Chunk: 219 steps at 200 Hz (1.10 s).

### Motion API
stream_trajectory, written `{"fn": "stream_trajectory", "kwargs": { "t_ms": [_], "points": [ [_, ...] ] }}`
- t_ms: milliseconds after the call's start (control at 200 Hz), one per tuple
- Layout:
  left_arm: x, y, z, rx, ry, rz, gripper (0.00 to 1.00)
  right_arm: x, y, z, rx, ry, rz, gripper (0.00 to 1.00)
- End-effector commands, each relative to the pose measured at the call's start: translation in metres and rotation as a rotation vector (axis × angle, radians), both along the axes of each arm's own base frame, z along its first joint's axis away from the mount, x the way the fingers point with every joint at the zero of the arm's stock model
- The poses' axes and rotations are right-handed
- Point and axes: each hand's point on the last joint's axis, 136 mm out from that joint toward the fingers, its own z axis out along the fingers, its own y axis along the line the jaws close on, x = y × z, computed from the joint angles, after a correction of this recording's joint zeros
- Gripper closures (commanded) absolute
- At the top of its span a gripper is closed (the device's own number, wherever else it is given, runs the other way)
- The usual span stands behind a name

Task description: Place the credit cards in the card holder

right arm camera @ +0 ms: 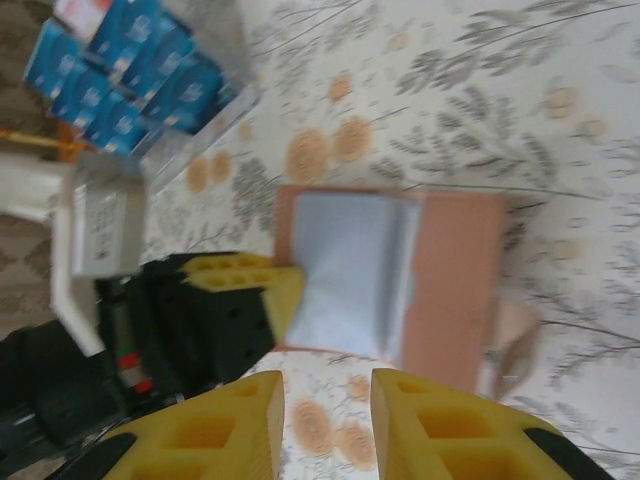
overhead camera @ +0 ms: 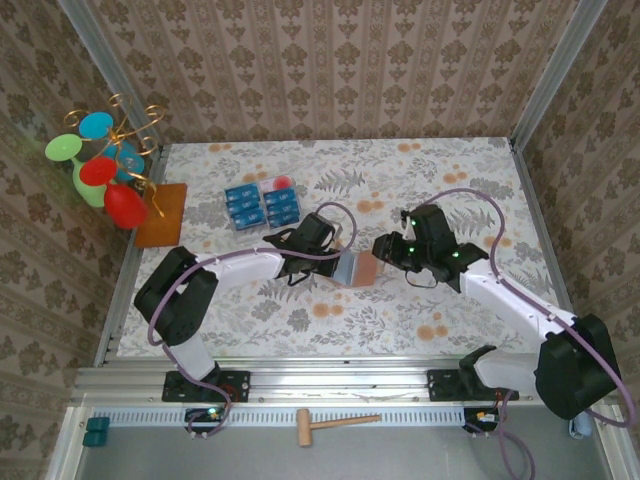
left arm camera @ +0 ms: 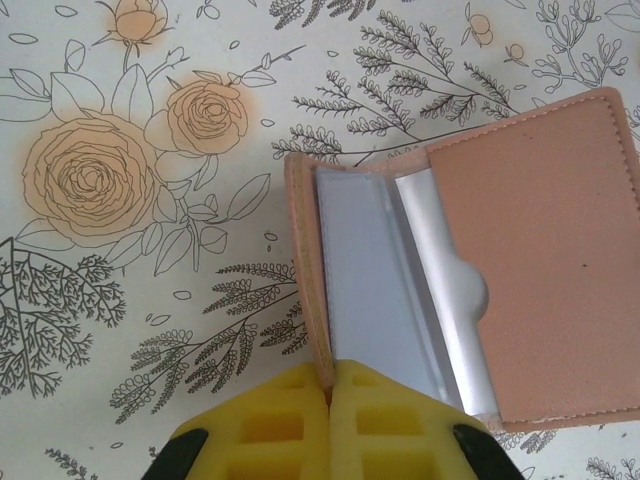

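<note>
One open tan card holder (left arm camera: 540,250), grey inside, edge in clamped left tool (left arm camera: 330,388); right tool (right arm camera: 327,400) slightly apart.

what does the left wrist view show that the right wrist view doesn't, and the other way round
Left wrist, not right wrist: close detail of the card holder, with the rounded thumb notch in its clear sleeve and the stitching along its cover.
Right wrist, not left wrist: the blue credit cards grouped at the top left, and the right gripper open with nothing between its fingers.
Both: the card holder lying open on the floral tablecloth, with the left gripper shut on its edge.
</note>
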Motion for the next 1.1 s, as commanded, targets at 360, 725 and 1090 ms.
{"fn": "stream_trajectory", "kwargs": {
  "t_ms": [360,725,1090],
  "points": [
    [-0.002,0.009,0.013,0.027,-0.016,0.038,1.00,0.004,0.025,-0.104,-0.113,0.190,0.017,0.81],
    [0.000,0.019,0.006,-0.006,-0.022,0.052,0.72,-0.007,0.010,-0.168,-0.193,0.316,-0.008,0.84],
    [0.012,0.027,0.015,-0.190,-0.005,0.108,0.40,-0.011,0.006,-0.177,-0.213,0.340,-0.007,0.84]
  ]
}}
